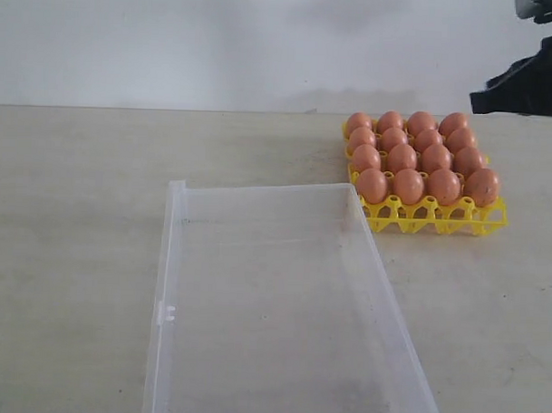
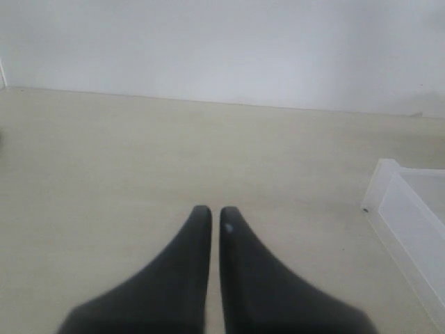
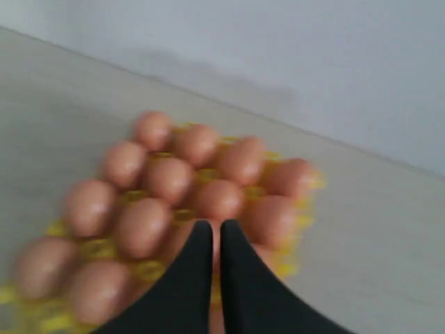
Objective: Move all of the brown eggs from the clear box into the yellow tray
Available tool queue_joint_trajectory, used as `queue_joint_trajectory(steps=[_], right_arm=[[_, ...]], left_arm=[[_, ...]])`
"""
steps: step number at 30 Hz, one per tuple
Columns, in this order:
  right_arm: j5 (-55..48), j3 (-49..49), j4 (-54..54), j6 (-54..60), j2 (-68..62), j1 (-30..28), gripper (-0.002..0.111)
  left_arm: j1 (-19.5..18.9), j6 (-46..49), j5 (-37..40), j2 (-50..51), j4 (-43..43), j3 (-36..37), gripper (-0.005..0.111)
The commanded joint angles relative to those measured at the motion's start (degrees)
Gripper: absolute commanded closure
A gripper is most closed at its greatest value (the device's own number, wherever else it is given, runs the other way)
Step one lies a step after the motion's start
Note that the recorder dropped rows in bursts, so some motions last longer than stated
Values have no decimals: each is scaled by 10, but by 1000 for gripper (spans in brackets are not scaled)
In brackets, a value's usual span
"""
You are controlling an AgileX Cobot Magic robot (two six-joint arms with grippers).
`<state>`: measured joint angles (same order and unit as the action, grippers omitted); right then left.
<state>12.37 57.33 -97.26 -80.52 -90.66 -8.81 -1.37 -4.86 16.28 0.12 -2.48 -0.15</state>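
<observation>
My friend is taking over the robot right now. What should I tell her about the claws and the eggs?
Left gripper: shut, empty, over the table by a clear box corner.
Right gripper: shut, empty, above the yellow tray.
Brown eggs: all sixteen cups of the tray are filled.
Clear box: no eggs in the part that shows.
Left to do: nothing, it seems.

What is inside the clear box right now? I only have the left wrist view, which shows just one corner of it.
Observer: Nothing. The part of the clear box that the exterior view shows holds no eggs.
Operator: Where are the eggs?
Observer: All sixteen brown eggs sit in the yellow tray, filling every cup.
Operator: And the right arm?
Observer: The right gripper is raised near the tray, its fingers shut on nothing.
</observation>
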Motion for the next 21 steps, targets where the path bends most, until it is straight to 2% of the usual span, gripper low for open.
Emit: queue_joint_trajectory(steps=[1,3,5,8,9,13,16,18,21], right_arm=[[-403,-53,32,27,117,127,109],[-433,-73,122,-7,182,181,109],[-355,-108,140,-116,259,216,109],[-175,-158,-27,-361,353,240,109],[-138,-166,-27,-367,380,248,109],[-8,-173,-27,-236,461,253,109],[-2,-171,-27,-131,495,253,109],[-30,-171,-27,18,502,253,109],[-124,-171,-27,334,503,253,109]], left_arm=[[-1,1,-4,-1,1,1,103],[-1,1,-4,-1,1,1,103],[-1,1,-4,-1,1,1,103],[-1,1,-4,-1,1,1,103],[-1,1,-4,-1,1,1,103],[-1,1,-4,-1,1,1,103],[-1,1,-4,-1,1,1,103],[-1,1,-4,-1,1,1,103],[-1,1,-4,-1,1,1,103]])
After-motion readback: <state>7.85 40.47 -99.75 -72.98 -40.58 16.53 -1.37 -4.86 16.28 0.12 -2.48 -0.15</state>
